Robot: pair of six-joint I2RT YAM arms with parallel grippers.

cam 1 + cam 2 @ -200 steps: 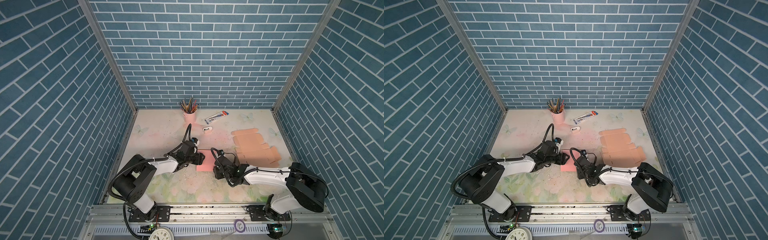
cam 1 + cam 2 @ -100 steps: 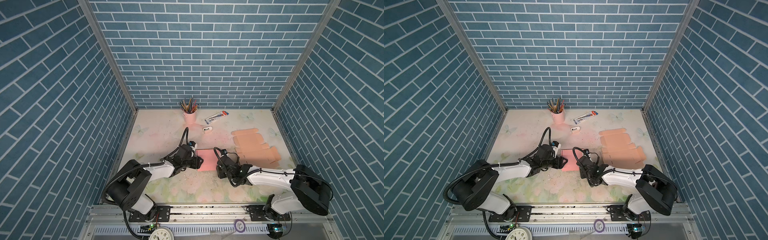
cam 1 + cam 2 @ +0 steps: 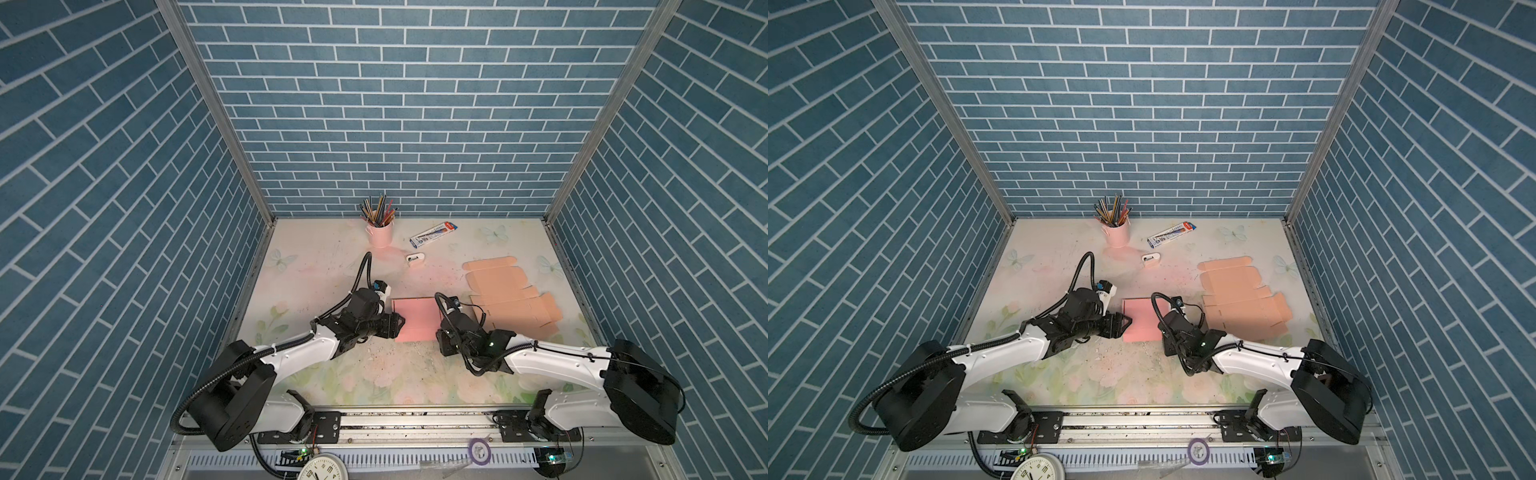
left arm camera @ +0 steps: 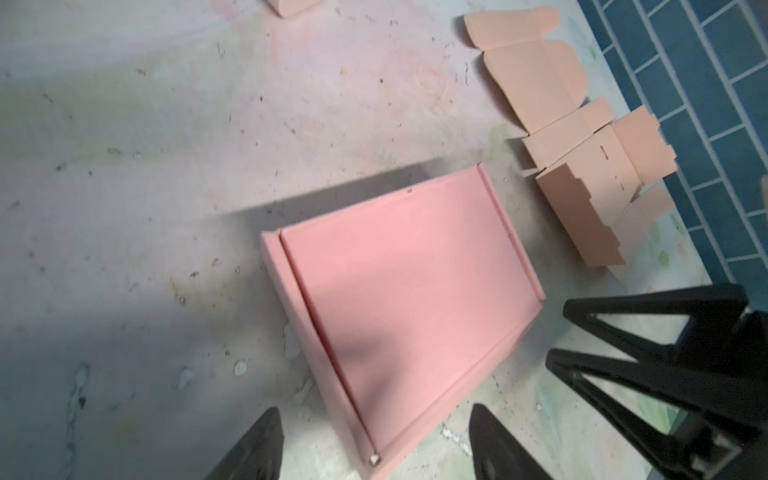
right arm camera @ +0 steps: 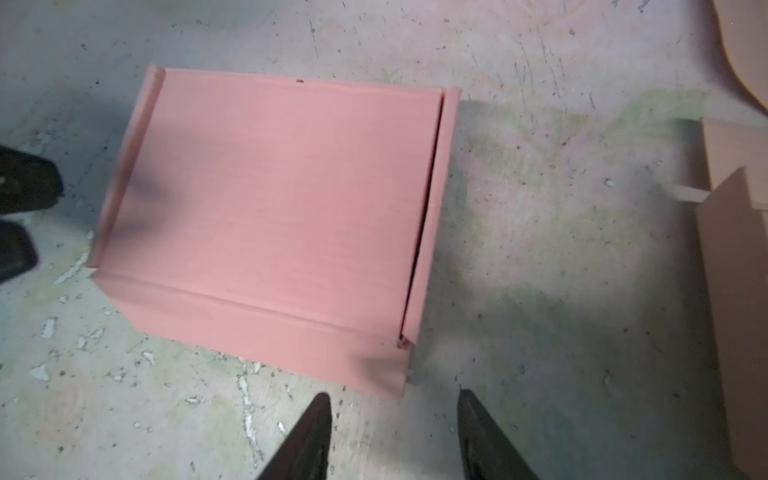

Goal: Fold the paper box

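Box [image 3: 415, 319] looks basically folded. It's a closed pink carton lying flat mid-table, lid down and walls up. The right wrist view shows a thin dark gap along one side of the lid [image 5: 424, 208], so that flap probably isn't fully tucked in. Pressing it home seems like the only thing left.

The left gripper [image 3: 395, 326] sits at the box's left edge with its jaws spread wide, gripping nothing. The right gripper [image 3: 441, 337] is at the near right corner, also spread and empty.

Further out, flat peach blanks [image 3: 511, 303] lie unfolded just to the right. At the back of the table [image 3: 316, 257] there's a pencil cup [image 3: 380, 235] and a pencil pack [image 3: 432, 233].
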